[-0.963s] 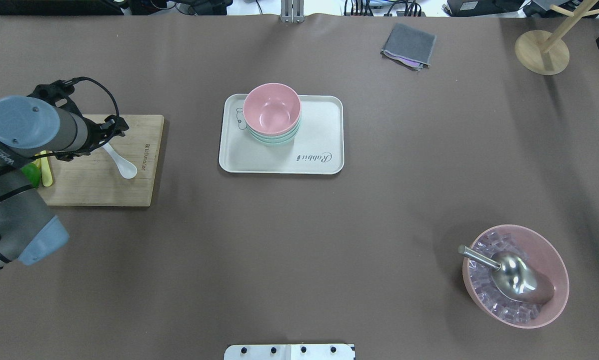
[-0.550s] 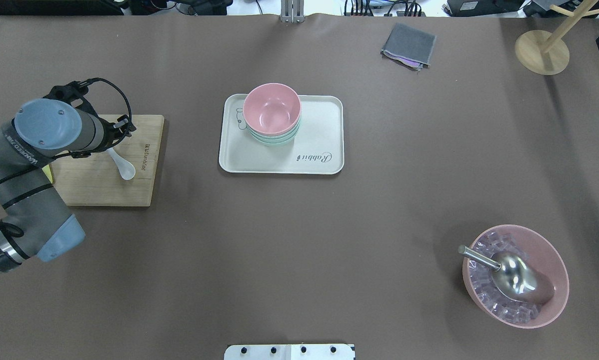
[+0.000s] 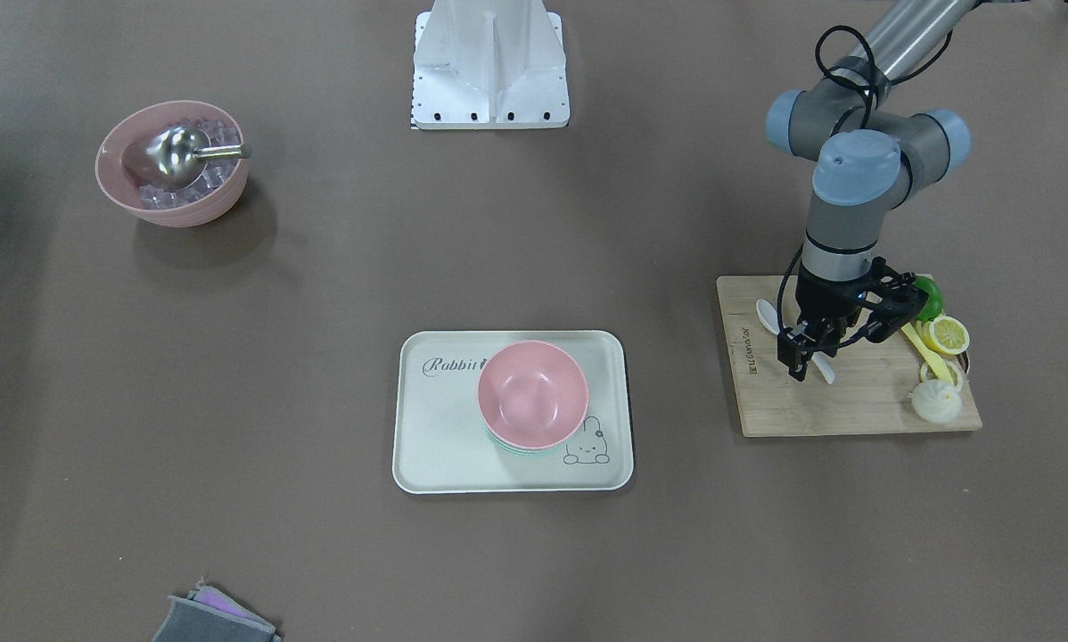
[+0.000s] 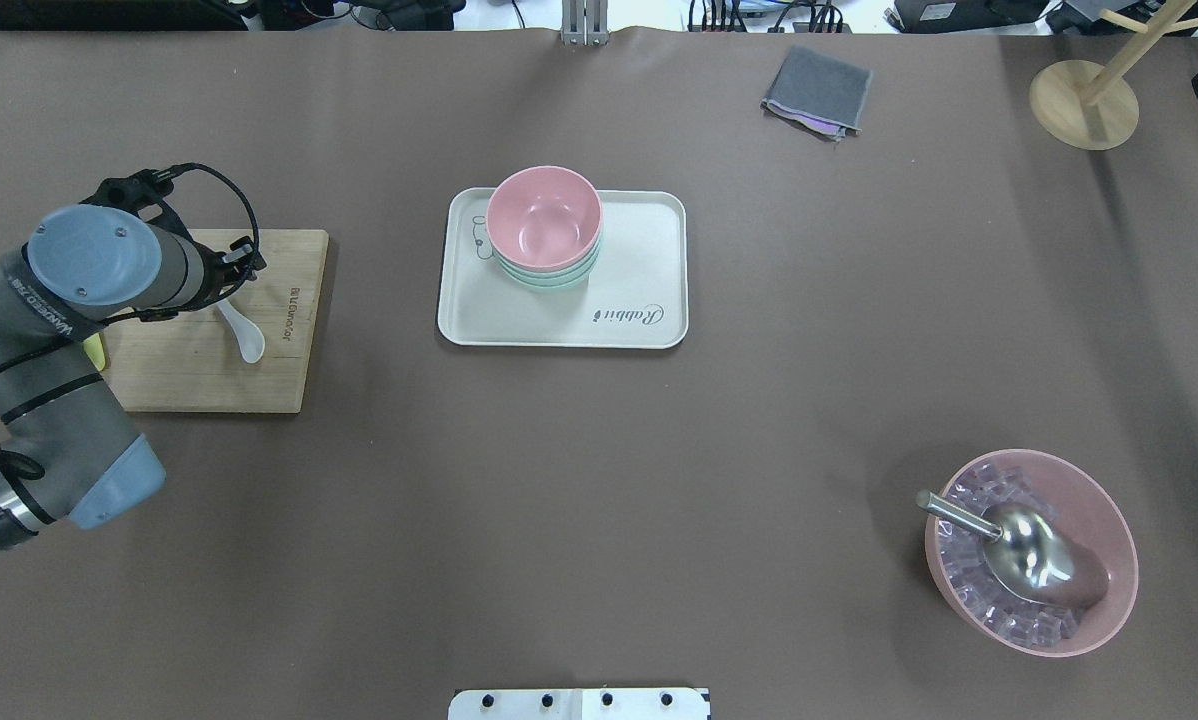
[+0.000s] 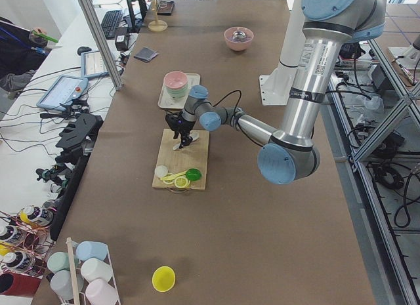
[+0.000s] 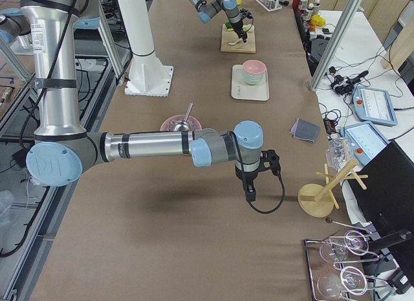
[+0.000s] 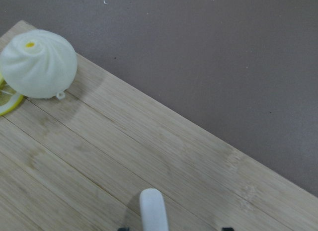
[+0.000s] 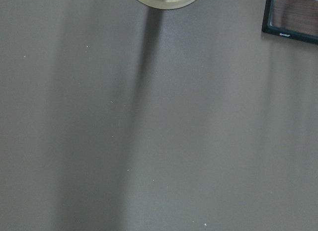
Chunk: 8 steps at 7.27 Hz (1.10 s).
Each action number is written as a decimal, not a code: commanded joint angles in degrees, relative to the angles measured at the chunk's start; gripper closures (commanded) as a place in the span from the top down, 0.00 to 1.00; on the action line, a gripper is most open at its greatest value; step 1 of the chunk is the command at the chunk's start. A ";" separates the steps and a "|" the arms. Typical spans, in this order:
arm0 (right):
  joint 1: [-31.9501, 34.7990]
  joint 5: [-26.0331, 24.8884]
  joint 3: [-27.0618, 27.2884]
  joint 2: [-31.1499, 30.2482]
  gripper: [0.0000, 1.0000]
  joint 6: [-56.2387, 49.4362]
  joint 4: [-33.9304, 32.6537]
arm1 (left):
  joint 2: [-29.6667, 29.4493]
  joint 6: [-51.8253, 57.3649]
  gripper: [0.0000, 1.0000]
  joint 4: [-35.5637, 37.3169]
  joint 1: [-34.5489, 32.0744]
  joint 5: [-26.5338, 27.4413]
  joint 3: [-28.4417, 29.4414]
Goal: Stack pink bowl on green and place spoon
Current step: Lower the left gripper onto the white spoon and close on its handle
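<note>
The spoon is glossy white, with a rounded scoop and a short, blunt-ended handle. It is at the left of the overhead view, on a pale cutting board of striped, bamboo-like grain. Its scoop points toward the board's near right corner.

The left gripper sits right over the handle. In the wrist view the handle's rounded end shows at the bottom centre with a dark fingertip on either side. The jaws stand wide and do not look clamped on the handle.

The left arm enters from the overhead view's left edge, bent at the elbow, its grey forearm slanting low over the table and the wrist aimed down at a slant at the board.

A white, pleated bun and a lemon slice sit at the board's far end.

The smooth matte pink bowl is nested on the green bowl at the upper left of a cream, round-cornered tray, mid-frame.

The right gripper hangs over the brown table near a wooden stand. Its fingers are wide open.
</note>
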 commanded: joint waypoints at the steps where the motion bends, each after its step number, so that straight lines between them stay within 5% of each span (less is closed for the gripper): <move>1: 0.00 -0.07 0.01 0.03 1.00 0.00 0.00 | 0.05 0.01 0.52 -0.12 0.56 0.01 -0.04; 3: 0.00 -0.07 0.01 0.03 1.00 0.00 0.09 | 0.05 0.01 0.28 -0.21 1.01 0.01 -0.04; 6: 0.00 -0.07 0.10 -0.24 1.00 0.00 0.09 | 0.05 0.09 0.10 -0.29 0.92 0.01 -0.65; 8: 0.00 0.02 -0.34 -0.41 1.00 0.00 0.09 | -0.64 0.18 0.07 0.05 0.92 -0.34 -3.02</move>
